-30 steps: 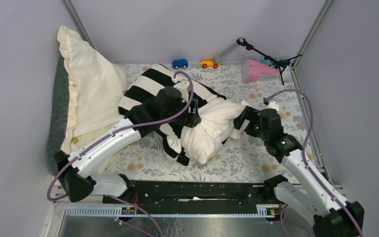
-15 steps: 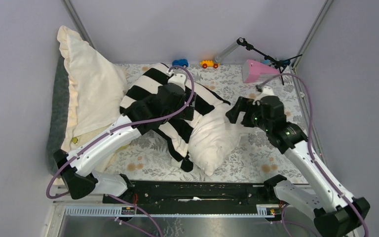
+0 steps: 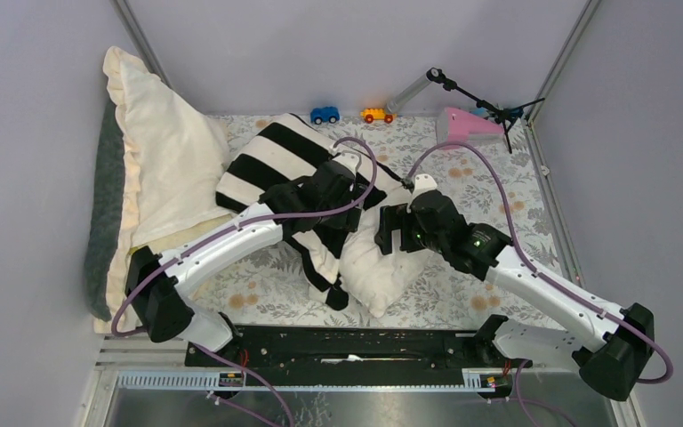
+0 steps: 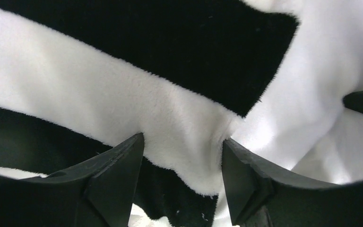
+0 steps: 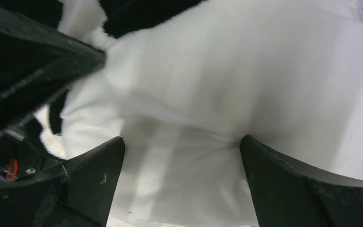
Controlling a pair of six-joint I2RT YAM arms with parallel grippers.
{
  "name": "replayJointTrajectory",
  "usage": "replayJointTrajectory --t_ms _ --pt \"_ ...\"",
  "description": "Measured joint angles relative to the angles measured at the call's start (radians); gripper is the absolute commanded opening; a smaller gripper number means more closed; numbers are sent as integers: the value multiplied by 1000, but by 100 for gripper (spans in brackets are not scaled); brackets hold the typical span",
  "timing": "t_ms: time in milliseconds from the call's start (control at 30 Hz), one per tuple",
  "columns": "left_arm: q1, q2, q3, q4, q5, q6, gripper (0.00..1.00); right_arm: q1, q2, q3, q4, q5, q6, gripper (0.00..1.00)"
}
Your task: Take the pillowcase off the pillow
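On pillow (image 3: 375, 267) – right claw (image 3: 389, 229) shifted left, beside left claw (image 3: 356, 210) part-open around pillowcase (image 3: 267, 165)

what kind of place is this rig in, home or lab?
Likely a lab data-collection cell, not a home: plain panel walls on metal frame posts, two arms bolted to a rail at the table edge, and staged props such as toy cars on a floral cloth.

The left arm (image 3: 222, 245) reaches forward and inward. The left end effector (image 4: 182, 142) points down, jaws part-way apart with pillowcase (image 4: 99, 104) between them; whether they clamp it is unclear. The right arm (image 3: 542, 289) reaches inward, its right end effector (image 5: 179, 142) just beside the left one, jaws spread wide against the pillow (image 5: 246, 71).
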Motion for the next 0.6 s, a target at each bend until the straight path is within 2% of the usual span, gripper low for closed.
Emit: replayJointTrajectory --t_ms 67,133,167,200,233,267,367,467,600 --pt "7 10 -19 6 -3 -14 59 1 -17 -43 11 19 0 93" --pt "18 13 -41 19 -9 -29 55 2 -39 -94 32 35 3 77" --pt "22 13 -49 23 -12 -37 52 2 -45 -112 41 39 2 62" --pt "25 13 -55 27 -19 -43 47 2 -51 -128 55 43 5 43" --pt "29 13 -61 30 -32 -53 41 3 -55 -145 68 47 8 18" --pt "37 13 -66 29 -46 -65 35 3 -56 -162 84 56 21 2" --pt "100 10 -88 39 -69 -106 24 10 -64 -187 105 122 63 0" --pt "215 -23 -161 90 -61 -154 24 16 -143 -218 126 216 120 0" --pt "263 -113 -248 157 -47 -224 23 16 -309 -245 125 330 169 0"
